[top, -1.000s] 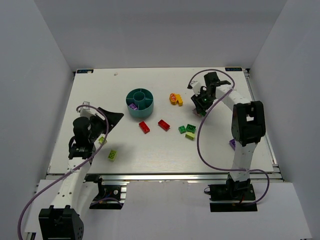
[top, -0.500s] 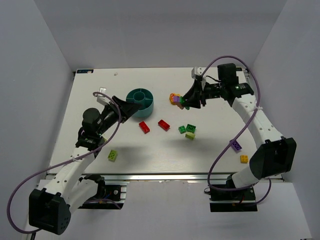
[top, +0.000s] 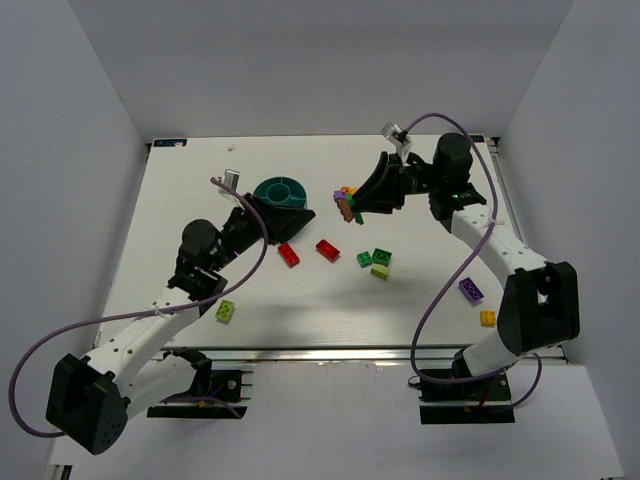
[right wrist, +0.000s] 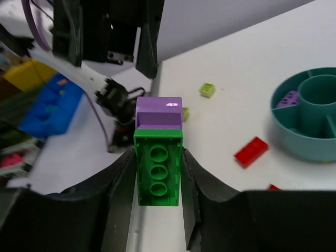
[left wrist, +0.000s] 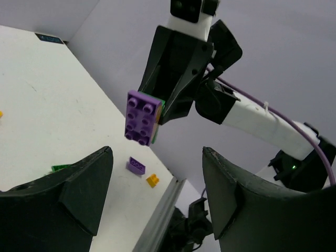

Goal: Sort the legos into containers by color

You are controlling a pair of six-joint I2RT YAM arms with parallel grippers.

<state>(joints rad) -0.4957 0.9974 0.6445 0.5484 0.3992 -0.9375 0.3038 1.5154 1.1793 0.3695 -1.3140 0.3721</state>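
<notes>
My right gripper (top: 357,205) is shut on a dark green brick (right wrist: 158,173) with a purple brick (right wrist: 159,112) stuck on it, held in the air right of the teal bowl (top: 270,187). The stack also shows in the left wrist view (left wrist: 142,116). My left gripper (top: 297,211) is open and empty, raised over the bowl's near side and pointing at the right gripper. The bowl (right wrist: 310,142) holds a purple brick (right wrist: 288,98) in one compartment. Two red bricks (top: 288,254) (top: 327,249) lie in front of the bowl.
Two dark green bricks (top: 382,256) and a lime one (top: 380,271) lie mid-table. Another lime brick (top: 226,311) is at front left. A purple brick (top: 470,290) and an orange one (top: 487,318) lie at the right front. Orange bricks (top: 348,190) sit behind the right gripper.
My left gripper has swung up and right, from the table's left side to the bowl. My right gripper has moved left toward the bowl, carrying the green and purple stack.
</notes>
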